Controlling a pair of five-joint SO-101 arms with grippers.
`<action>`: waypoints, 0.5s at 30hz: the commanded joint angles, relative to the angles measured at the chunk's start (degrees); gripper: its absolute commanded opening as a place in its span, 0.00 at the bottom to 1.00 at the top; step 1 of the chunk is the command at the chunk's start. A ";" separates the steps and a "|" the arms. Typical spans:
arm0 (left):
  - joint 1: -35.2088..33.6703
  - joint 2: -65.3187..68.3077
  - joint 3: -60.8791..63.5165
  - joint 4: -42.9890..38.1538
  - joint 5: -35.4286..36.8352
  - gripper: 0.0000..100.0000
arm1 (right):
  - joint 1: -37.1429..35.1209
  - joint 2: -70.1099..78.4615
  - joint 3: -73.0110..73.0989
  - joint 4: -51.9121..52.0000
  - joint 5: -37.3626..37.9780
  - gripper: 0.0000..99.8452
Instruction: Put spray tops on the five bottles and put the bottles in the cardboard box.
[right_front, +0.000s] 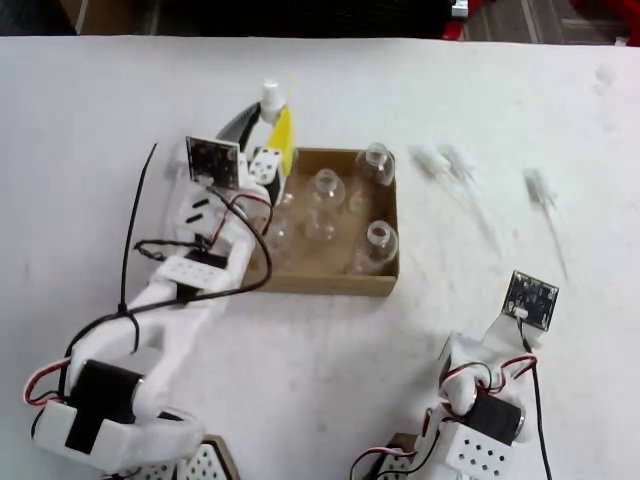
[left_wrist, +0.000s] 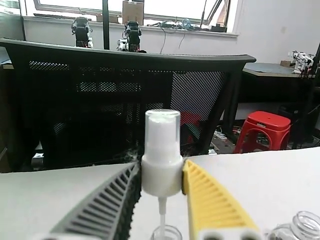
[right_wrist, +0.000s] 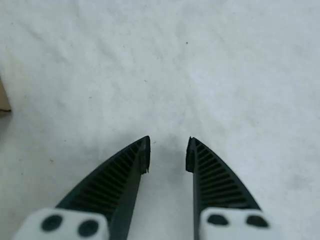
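Spray top (left_wrist: 162, 160) pinched in left hand (left_wrist: 161, 171) above cardboard box (right_front: 330, 284) rim.

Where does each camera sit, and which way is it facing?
High view: fixed above the table, looking down on the cardboard box of bottles; both arms show.
Left wrist view: on the left arm, looking level across the table at a chair; left tool grips a spray top.
Right wrist view: on the right arm, looking down at the table; right tool open.
Shared: high and left wrist views both show the spray top.

Bottles (right_front: 324, 190) look glossy and clear, the cardboard box (right_front: 330, 283) matt, the spray top (left_wrist: 162, 150) smooth plastic.
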 joint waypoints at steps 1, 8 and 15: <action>-0.31 -0.31 -0.35 -0.97 -0.26 0.14 | 0.40 -0.22 0.53 0.40 0.79 0.10; -0.31 -0.84 -1.05 4.75 -0.26 0.21 | 0.40 -0.22 0.53 0.40 0.79 0.10; -0.48 -4.44 -1.76 5.10 3.87 0.21 | 0.40 -0.22 0.53 0.40 0.79 0.10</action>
